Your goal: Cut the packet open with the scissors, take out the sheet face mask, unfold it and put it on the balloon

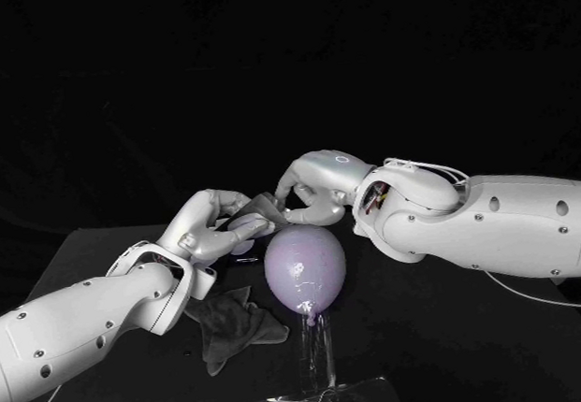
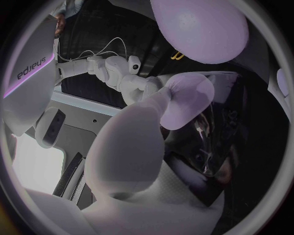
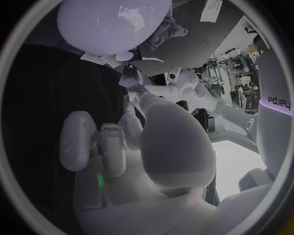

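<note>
Working from the head view, I judge I am at the unfolding step. A dark, limp piece that I take to be the sheet face mask [image 1: 259, 205] hangs between the two hands, just above and behind the top of the balloon [image 1: 305, 267]. It does not touch the balloon. My left hand [image 1: 219, 230] is clamped on one edge of it, and in the left wrist view the fingers press into glossy dark material. My right hand [image 1: 314, 192] has its fingers curled onto the opposite edge and pinches it there. The mask is bunched rather than spread.

The next move, as I read it, calls for drawing the two hands apart to open the sheet flat. After that I would bring it down over the balloon's upper face without knocking it.

By my count there is one balloon, standing on one clear stand [image 1: 312, 349]. There is one mask, held by two hands. One crumpled grey cloth [image 1: 235, 322] lies on the bench [image 1: 491, 335] under my left arm, beside the stand.
</note>
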Motion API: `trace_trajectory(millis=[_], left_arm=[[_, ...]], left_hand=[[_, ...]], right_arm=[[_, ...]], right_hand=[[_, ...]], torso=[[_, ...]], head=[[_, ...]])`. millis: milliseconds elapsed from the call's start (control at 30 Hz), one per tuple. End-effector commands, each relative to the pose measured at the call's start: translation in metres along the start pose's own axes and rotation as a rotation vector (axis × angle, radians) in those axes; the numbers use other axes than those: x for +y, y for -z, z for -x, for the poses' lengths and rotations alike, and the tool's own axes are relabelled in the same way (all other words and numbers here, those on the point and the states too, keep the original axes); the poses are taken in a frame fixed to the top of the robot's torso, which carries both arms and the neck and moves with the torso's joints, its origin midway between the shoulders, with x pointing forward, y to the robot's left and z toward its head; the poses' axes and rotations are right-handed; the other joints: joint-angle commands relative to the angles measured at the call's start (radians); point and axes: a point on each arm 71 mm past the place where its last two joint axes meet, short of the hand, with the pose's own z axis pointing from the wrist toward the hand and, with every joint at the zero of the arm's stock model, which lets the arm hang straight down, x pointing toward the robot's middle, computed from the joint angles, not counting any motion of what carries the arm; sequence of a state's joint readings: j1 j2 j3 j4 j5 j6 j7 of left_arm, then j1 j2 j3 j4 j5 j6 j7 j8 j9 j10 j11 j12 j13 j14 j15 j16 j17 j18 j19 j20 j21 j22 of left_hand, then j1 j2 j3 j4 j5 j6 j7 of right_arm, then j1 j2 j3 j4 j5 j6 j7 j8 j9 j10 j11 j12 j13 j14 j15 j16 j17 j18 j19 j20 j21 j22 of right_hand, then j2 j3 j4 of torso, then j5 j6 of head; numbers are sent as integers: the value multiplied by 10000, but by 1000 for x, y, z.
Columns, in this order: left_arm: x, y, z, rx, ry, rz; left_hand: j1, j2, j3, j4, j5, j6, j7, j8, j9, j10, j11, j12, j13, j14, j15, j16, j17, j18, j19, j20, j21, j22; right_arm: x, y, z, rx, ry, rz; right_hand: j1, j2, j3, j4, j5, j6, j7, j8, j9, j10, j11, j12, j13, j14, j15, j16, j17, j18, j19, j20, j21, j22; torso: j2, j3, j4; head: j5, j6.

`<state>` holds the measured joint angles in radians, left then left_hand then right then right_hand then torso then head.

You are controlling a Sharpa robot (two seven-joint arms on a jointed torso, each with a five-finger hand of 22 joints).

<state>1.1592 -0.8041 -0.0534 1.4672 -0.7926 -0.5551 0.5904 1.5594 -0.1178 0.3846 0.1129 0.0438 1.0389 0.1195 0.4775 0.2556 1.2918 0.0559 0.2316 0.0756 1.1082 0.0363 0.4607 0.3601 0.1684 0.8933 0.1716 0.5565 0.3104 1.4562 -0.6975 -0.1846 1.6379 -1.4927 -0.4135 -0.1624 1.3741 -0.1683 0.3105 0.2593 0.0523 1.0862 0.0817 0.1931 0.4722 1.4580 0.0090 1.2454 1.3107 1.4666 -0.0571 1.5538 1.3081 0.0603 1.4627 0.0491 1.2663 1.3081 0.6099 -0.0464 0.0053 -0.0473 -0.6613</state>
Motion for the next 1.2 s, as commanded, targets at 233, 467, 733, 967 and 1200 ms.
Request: trace_trajectory(millis=[233, 467, 733, 967, 1200], left_arm=[[-4, -4, -3, 116, 169, -205], [-6, -6, -4, 169, 215, -260], [-4, -7, -3, 217, 302, -134], [-2, -8, -2, 279, 129, 214], [2, -8, -1, 421, -51, 601]], left_hand=[[44, 68, -72, 21, 39, 92, 4, -19, -16, 34, 2, 8, -4, 12, -65, -59, 16, 75, -78, -22, 60, 20], [54, 78, -73, 30, 39, 98, 9, -55, -33, 24, 9, -16, -12, 4, -58, -84, 22, 63, -138, -14, 67, 32], [237, 54, -79, -67, 41, -226, 235, -490, -215, -475, 252, -404, -107, -596, 222, -567, -76, -87, -754, 133, -67, 13], [-519, -1069, -578, 460, 28, -1683, 742, -1560, -632, -1690, 901, -1224, -104, -1466, 775, -1072, -166, -363, -1803, 651, -1094, -571], [-710, -1255, -1150, 756, 37, -2007, 912, -1824, -682, -2140, 1096, -1475, -82, -1954, 974, -1322, -168, -248, -2092, 989, -1704, -990]], right_arm=[[1, 0, -5, 509, 253, 151], [1, 0, -1, 20, -149, 347], [-4, 6, 5, -569, -1526, 81], [-8, 9, 5, -470, -2181, -394], [-14, 10, 5, -526, -2021, -824]], right_hand=[[187, 260, 62, -11, -37, 117, -27, 104, 46, 203, -78, 345, 780, 983, -36, 89, 2326, -89, 279, -25, 137, 1949], [791, 1170, 915, -395, -31, 476, -259, 496, 287, 606, -272, 1592, 1588, 1028, -198, 151, 2554, -125, 341, -144, 405, 2006], [677, 1111, 1341, -666, -33, 493, -315, 805, 517, 757, -328, 2068, 1902, 1039, -243, 166, 2612, -141, 350, -202, 498, 2021], [564, 1043, 1505, -796, -34, 460, -323, 924, 608, 780, -334, 2140, 1955, 1041, -247, 168, 2619, -140, 341, -212, 496, 2016], [513, 1015, 1571, -853, -34, 451, -329, 975, 645, 793, -339, 2176, 1980, 1042, -247, 170, 2627, -139, 338, -214, 499, 2015]], torso=[[7, 15, -8], [-4, 10, -1], [-4, 15, -1], [-4, 14, 3], [2, 10, 3]], head=[[-15, -34], [-35, -47], [-28, 7], [-30, 27], [-60, 24]])
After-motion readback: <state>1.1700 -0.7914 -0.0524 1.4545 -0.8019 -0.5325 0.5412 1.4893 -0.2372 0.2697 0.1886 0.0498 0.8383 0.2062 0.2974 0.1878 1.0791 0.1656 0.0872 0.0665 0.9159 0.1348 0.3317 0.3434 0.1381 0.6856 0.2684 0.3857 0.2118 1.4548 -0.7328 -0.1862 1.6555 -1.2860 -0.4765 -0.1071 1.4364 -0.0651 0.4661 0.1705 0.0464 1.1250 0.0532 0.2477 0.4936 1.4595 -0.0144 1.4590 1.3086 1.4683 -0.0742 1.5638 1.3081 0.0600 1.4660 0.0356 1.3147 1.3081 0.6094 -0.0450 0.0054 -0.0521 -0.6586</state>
